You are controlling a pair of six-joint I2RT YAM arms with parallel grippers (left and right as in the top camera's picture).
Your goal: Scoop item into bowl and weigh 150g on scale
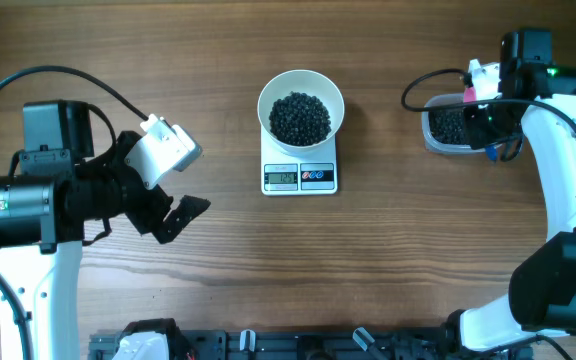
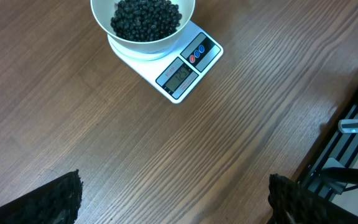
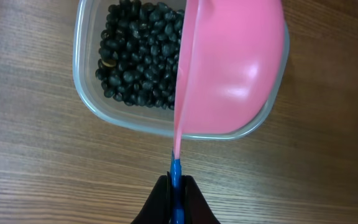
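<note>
The right gripper point(image 3: 176, 190) is clenching a pink plastic scoop point(image 3: 229, 68), just ahead, by its blue handle; the left gripper point(image 2: 176, 205) is hanging released.

At nine o'clock my left arm point(image 1: 38, 290) is a white link topped by a black drum-shaped motor, with a white camera box point(image 1: 165, 150) and a black cable point(image 1: 48, 68) arching over it. My left fingers point(image 2: 58, 199) are black with rough, pebbled pads. At three o'clock my right arm point(image 1: 553, 160) is white with black joints, a green light point(image 1: 551, 71), a second cable point(image 1: 418, 82) looping black, and smooth black right fingers point(image 3: 160, 205).
</note>
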